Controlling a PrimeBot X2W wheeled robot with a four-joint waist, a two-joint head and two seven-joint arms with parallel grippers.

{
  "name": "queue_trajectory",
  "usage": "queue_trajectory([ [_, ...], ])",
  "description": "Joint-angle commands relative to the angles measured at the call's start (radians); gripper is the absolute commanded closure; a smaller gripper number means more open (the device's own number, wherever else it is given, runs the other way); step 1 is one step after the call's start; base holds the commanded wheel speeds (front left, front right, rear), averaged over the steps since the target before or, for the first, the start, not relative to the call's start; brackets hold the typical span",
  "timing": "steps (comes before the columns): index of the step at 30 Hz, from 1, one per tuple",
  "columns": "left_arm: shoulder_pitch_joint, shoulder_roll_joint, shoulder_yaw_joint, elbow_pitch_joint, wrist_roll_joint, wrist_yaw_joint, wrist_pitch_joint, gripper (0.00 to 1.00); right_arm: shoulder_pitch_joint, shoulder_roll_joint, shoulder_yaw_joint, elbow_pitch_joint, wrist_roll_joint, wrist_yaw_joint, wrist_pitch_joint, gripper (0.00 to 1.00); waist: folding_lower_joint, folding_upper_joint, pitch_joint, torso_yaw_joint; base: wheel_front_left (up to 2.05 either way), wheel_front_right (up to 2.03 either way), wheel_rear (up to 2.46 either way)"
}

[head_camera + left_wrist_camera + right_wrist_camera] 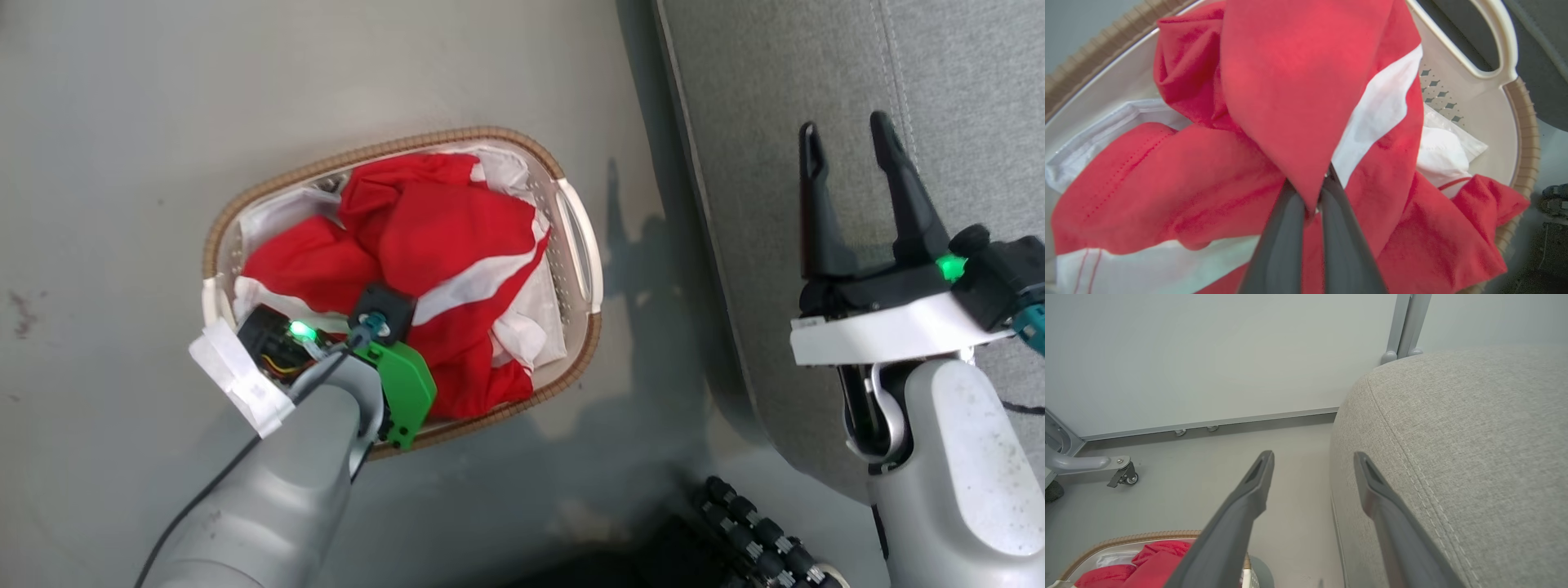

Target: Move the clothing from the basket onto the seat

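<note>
Spotter: Dark tapered fingers (1282, 245) of left tool (1310, 183), clenched on a peaked fold of the soft red sports clothing with white bands (1290, 81). Rest of the pile is heaped in the oval white plastic basket with brown woven rim (326, 167), which sits on the floor just beside the big grey fabric seat (939, 73).

Handler: Grip looks thin, only a pinch of cloth. Lift plumb and slowly till the hem clears the rim. Watch that the white liner (273, 214) doesn't ride up with it, then carry across to the cushion.

Spotter: Pose: left forearm slants down over the near rim, tool pointing into the pile. Right tool (845, 122) poised over the seat edge, fingers spread, nothing between them.
</note>
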Motion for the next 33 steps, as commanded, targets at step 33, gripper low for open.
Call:
queue_trajectory([
  [33, 0.098, 0.184, -0.111, -0.587, 0.007, -0.001, -0.008, 1.0, 0.353, -0.004, 0.012, 0.106, -0.15, -0.001, -0.005, 0.0, 0.0, 0.0, -0.725, 0.17, 0.0, 0.0, 0.0],
])
